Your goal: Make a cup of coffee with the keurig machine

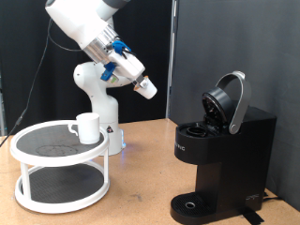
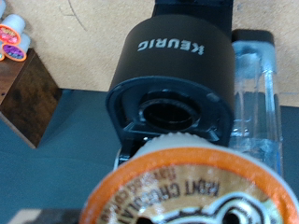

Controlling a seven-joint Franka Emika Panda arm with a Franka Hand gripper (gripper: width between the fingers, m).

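Observation:
The black Keurig machine (image 1: pixel 220 155) stands at the exterior view's right with its rounded lid (image 1: pixel 230 101) hinged open. My gripper (image 1: pixel 141 82) hangs in the air to the left of the machine and above it, shut on a small white coffee pod (image 1: pixel 146 89). In the wrist view the pod's orange foil top (image 2: pixel 192 191) fills the foreground, with the machine's open pod chamber (image 2: pixel 173 114) beyond it. The white mug (image 1: pixel 88 127) stands on the top tier of the white round stand (image 1: pixel 33 141) at the exterior view's left, apart from the machine.
The machine's clear water tank (image 2: pixel 257 84) sits beside its body. More pods (image 2: pixel 12 39) lie on a brown box (image 2: pixel 33 93) in the wrist view. The robot's white base (image 1: pixel 98 103) stands behind the stand. The machine's round drip base (image 1: pixel 192 204) bears nothing.

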